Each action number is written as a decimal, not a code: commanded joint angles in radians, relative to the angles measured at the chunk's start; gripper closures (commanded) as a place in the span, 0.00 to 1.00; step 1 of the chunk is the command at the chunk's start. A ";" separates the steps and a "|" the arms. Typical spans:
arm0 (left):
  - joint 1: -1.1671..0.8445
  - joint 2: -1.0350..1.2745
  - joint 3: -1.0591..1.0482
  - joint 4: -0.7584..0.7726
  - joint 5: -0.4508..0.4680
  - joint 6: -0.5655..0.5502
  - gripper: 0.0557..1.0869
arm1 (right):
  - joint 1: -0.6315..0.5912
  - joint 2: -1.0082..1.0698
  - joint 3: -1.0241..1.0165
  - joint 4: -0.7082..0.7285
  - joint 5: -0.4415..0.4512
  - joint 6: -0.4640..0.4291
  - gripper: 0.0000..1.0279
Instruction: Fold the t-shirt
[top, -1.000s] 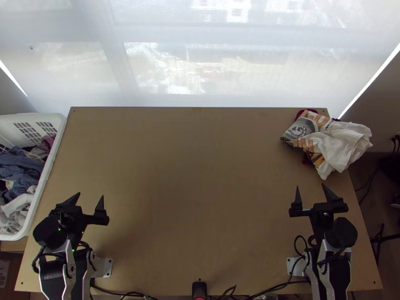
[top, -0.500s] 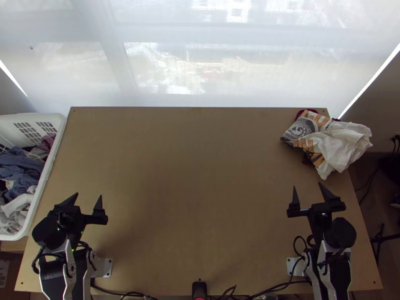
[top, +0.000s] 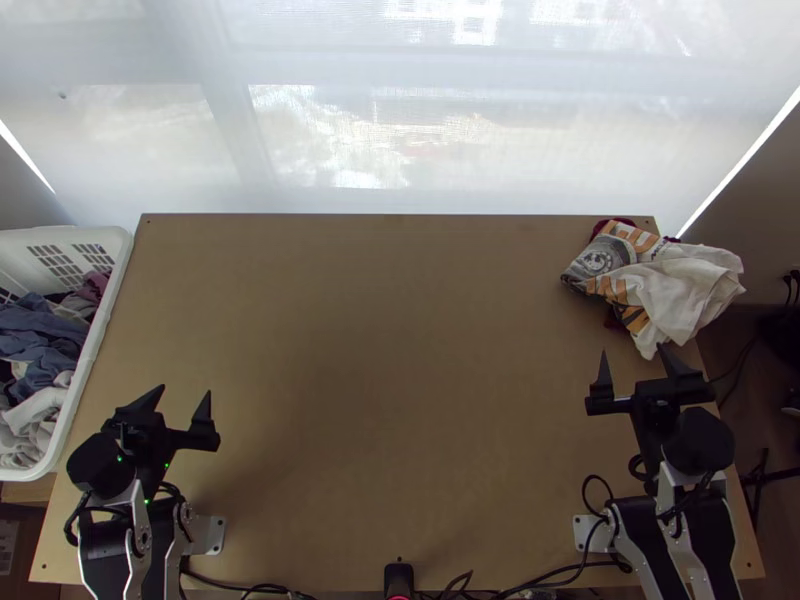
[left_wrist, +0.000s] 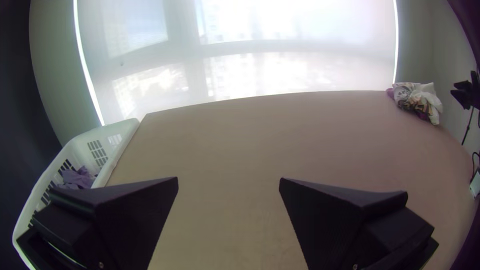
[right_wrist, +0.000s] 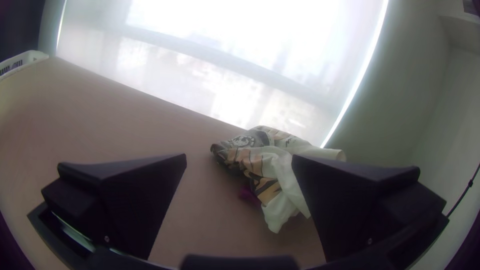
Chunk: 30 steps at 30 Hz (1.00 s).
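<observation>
R gripper (top: 632, 350) shifted outward, twd t-shirt (top: 690, 285) bunched at far R corner of table (top: 400, 400); fingers apart, nothing held. L gripper (top: 184, 390) ~static, also spread. Prob. pick-up approach, folding n/y begun.

A white t-shirt (top: 684, 290) with orange and grey print lies bunched, upper right in the top view, overhanging the desk (top: 400, 350).

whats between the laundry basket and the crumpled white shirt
Just bare tabletop between the basket and the shirt, as the top view shows.
</observation>
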 joint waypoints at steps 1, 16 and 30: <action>-0.109 -0.003 0.005 -0.002 0.006 -0.032 0.04 | 0.171 0.282 0.256 -0.128 0.198 0.118 0.05; 0.063 0.587 0.407 -0.038 -0.215 -0.201 0.04 | 0.217 0.435 0.413 -0.299 0.281 0.256 0.05; 0.430 1.352 1.094 -0.256 -0.215 -0.336 0.04 | 0.180 0.429 0.473 -0.375 0.304 0.320 0.05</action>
